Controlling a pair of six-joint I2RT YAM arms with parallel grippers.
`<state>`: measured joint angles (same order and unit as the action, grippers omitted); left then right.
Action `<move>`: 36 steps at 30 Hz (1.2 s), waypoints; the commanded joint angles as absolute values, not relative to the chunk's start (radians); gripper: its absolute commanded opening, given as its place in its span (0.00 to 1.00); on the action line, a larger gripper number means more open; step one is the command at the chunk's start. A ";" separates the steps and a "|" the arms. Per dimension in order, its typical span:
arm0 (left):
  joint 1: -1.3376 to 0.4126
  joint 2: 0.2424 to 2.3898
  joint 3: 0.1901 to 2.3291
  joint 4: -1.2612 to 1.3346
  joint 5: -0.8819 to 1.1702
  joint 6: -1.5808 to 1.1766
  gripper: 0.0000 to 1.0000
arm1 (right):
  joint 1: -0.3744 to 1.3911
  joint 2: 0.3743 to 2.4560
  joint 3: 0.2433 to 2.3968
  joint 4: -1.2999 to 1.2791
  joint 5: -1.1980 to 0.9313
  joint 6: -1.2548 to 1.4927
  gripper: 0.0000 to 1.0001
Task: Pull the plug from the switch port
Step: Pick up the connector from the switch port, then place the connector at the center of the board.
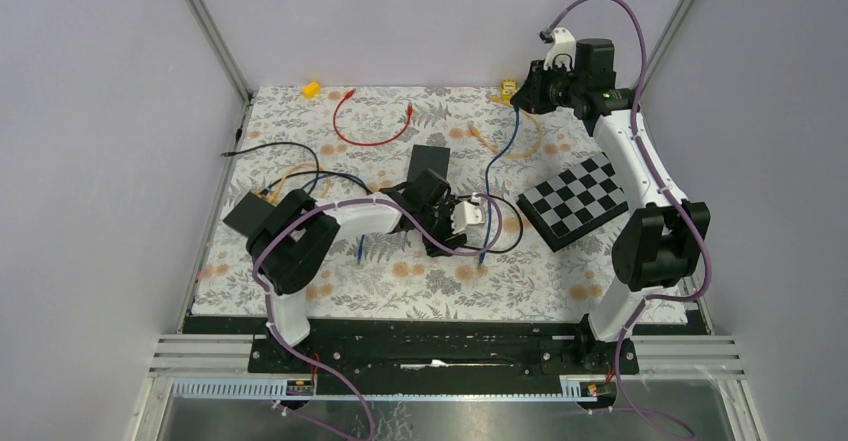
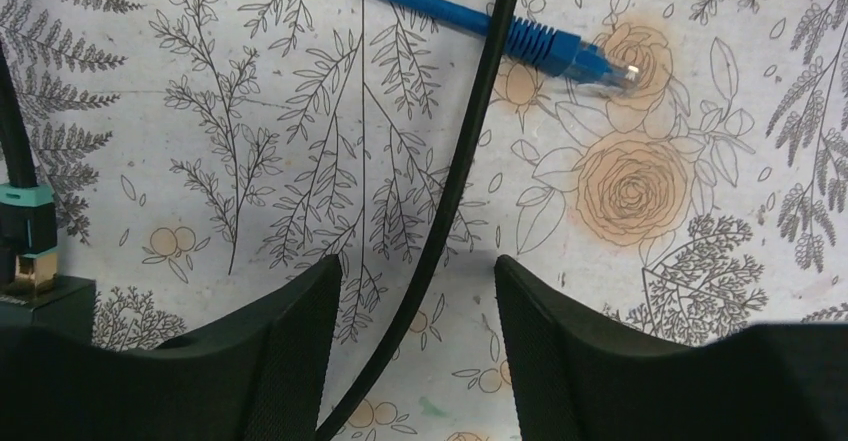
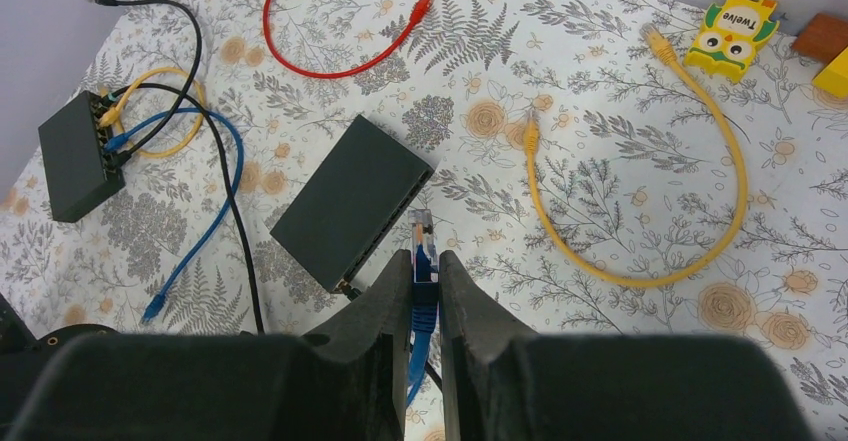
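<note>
Blue plug is clenched in the jaws of the right gripper, clear of the switch, while the left gripper straddles a black cable, jaws released.

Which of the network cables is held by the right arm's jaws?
The blue cable whose plug is pinched in the right gripper; the red cable and the big looped yellow cable lie free of it.

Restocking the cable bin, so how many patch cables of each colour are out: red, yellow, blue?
Red: 1, the red cable
Yellow: 2, the big yellow loop and the small yellow loop
Blue: 2, the gripped blue cable and the lying blue cable
Total: 5
</note>
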<state>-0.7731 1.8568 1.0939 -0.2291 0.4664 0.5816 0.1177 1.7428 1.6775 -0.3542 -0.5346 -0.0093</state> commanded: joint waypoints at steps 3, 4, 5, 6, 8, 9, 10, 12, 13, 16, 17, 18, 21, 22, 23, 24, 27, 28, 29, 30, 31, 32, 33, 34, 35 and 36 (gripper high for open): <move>-0.795 1.891 1.152 -0.251 0.453 0.595 0.45 | 0.122 1.726 1.663 -0.360 -0.552 -0.008 0.00; -0.796 1.889 1.160 -0.265 0.455 0.592 0.40 | 0.122 1.726 1.662 -0.359 -0.554 -0.008 0.00; -0.796 1.881 1.158 -0.273 0.459 0.591 0.36 | 0.121 1.726 1.661 -0.359 -0.553 -0.008 0.00; -0.796 1.870 1.151 -0.274 0.461 0.593 0.32 | 0.122 1.726 1.660 -0.359 -0.550 -0.008 0.00; -0.796 1.848 1.149 -0.281 0.454 0.600 0.20 | 0.122 1.728 1.657 -0.359 -0.549 -0.006 0.00; -0.795 1.836 1.157 -0.300 0.451 0.598 0.13 | 0.121 1.731 1.659 -0.359 -0.549 -0.006 0.00; -0.796 1.820 1.164 -0.321 0.452 0.595 0.07 | 0.122 1.735 1.663 -0.359 -0.549 -0.006 0.00; -0.796 1.769 1.155 -0.342 0.470 0.598 0.00 | 0.121 1.744 1.676 -0.358 -0.539 -0.006 0.00; -0.796 1.744 1.144 -0.341 0.479 0.602 0.00 | 0.122 1.749 1.685 -0.357 -0.530 -0.006 0.00; -0.796 1.672 1.138 -0.366 0.486 0.599 0.00 | 0.122 1.769 1.731 -0.361 -0.503 -0.006 0.00; -0.796 1.647 1.135 -0.380 0.494 0.598 0.00 | 0.122 1.774 1.746 -0.362 -0.492 -0.007 0.00; -0.796 1.622 1.122 -0.383 0.498 0.602 0.00 | 0.121 1.777 1.757 -0.360 -0.477 -0.011 0.00; -0.796 1.564 1.082 -0.372 0.487 0.609 0.00 | 0.122 1.789 1.798 -0.359 -0.449 -0.015 0.00; -0.796 1.556 1.072 -0.374 0.480 0.609 0.00 | 0.121 1.793 1.815 -0.359 -0.442 -0.017 0.00; -0.796 1.551 1.060 -0.378 0.478 0.612 0.00 | 0.122 1.796 1.830 -0.359 -0.432 -0.018 0.00; -0.796 1.546 1.046 -0.379 0.475 0.618 0.00 | 0.121 1.799 1.846 -0.358 -0.422 -0.018 0.00; -0.796 1.551 1.016 -0.382 0.468 0.617 0.00 | 0.122 1.813 1.900 -0.358 -0.395 -0.014 0.00; -0.796 1.550 1.007 -0.381 0.472 0.615 0.00 | 0.122 1.817 1.921 -0.359 -0.387 -0.012 0.00; -0.796 1.548 0.989 -0.379 0.477 0.617 0.00 | 0.121 1.823 1.945 -0.359 -0.374 -0.009 0.00; -0.796 1.546 0.975 -0.372 0.479 0.619 0.00 | 0.121 1.830 1.968 -0.359 -0.369 -0.007 0.00; -0.796 1.547 0.963 -0.365 0.476 0.618 0.00 | 0.122 1.837 1.991 -0.359 -0.364 -0.006 0.00; -0.796 1.550 0.955 -0.360 0.473 0.616 0.00 | 0.121 1.846 2.021 -0.362 -0.366 -0.006 0.00; -0.796 1.553 0.946 -0.357 0.474 0.613 0.00 | 0.121 1.858 2.051 -0.370 -0.368 -0.006 0.00; -0.796 1.556 0.935 -0.354 0.476 0.612 0.00 | 0.122 1.872 2.085 -0.380 -0.369 0.019 0.00; -0.796 1.559 0.923 -0.344 0.479 0.612 0.00 | 0.120 1.885 2.118 -0.384 -0.373 0.028 0.00; -0.795 1.564 0.911 -0.333 0.480 0.611 0.00 | 0.121 1.899 2.146 -0.387 -0.380 0.036 0.00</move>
